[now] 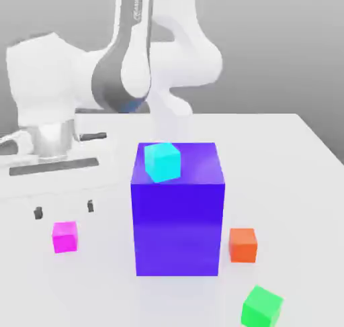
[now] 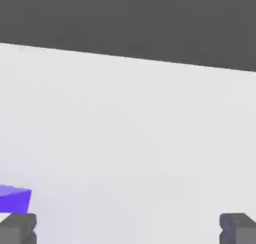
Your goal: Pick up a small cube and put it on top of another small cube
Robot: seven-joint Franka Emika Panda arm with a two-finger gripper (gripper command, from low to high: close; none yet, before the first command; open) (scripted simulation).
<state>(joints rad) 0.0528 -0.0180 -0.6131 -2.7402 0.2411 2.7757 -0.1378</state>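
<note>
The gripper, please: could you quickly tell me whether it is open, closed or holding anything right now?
Gripper: open, fingers spread wide apart, holding nothing.

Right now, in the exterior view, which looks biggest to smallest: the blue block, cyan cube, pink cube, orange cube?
1. Blue block, biggest by far.
2. Cyan cube.
3. Orange cube and pink cube look alike, so I won't rank them.

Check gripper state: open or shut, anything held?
Open, holding nothing. In the hand view the gripper has its fingertips at opposite picture edges, with bare white table between them.
</note>
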